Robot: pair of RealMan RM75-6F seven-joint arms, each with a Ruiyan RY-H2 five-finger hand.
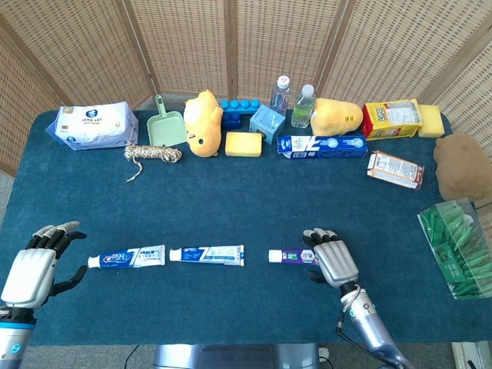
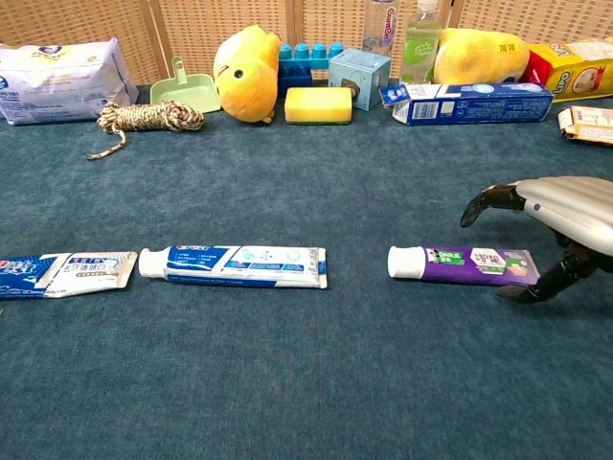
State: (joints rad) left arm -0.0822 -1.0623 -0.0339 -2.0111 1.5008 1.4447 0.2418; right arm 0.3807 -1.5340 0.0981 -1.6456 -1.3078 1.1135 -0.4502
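Note:
Three toothpaste tubes lie in a row near the table's front. The purple tube [image 1: 288, 256] [image 2: 465, 264] is on the right, cap pointing left. My right hand [image 1: 330, 260] [image 2: 556, 216] arches over its tail end, fingers [image 2: 482, 199] raised above the tube and apart, thumb low by the tail's front corner; it grips nothing. A blue-and-white tube [image 1: 207, 254] [image 2: 235, 265] lies in the middle, with another [image 1: 127, 257] [image 2: 62, 271] left of it. My left hand [image 1: 31, 269] hovers open, left of that tube, seen only in the head view.
Along the back stand a wipes pack [image 1: 92, 125], green scoop [image 1: 165, 127], rope coil [image 1: 154, 154], yellow plush [image 1: 202, 123], sponge [image 1: 243, 144], bottles [image 1: 302, 106] and a toothpaste box [image 1: 321, 145]. A clear box of green packets [image 1: 457, 246] sits at the right edge.

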